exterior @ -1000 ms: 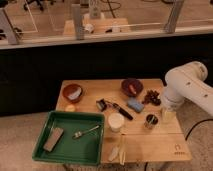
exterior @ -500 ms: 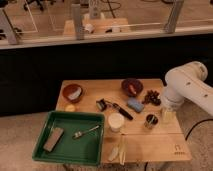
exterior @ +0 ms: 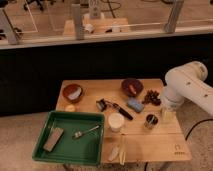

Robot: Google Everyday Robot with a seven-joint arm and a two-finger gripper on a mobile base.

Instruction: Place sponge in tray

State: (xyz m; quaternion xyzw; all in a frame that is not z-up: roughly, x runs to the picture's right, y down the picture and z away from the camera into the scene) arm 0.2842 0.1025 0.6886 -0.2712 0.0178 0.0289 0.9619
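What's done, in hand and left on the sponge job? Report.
Done: nothing; the sponge lies on the table, outside the tray. In hand: the gripper hangs over the table's right edge, apart from the sponge. Left: grasp the sponge, carry it across to the tray, release it there.

Sponge (exterior: 135, 105): small light-blue block with rounded corners, lying flat on the table (exterior: 150, 142), right of centre, near the front of the dark-red bowl (exterior: 132, 87); nothing holds it. Tray (exterior: 75, 115): large dark-green square with a raised rim, resting level at the table's front left corner, its left edge overhanging; well apart from the sponge. Gripper (exterior: 167, 114): hanging under the white arm at the table's right edge, right of the sponge, apart from it.
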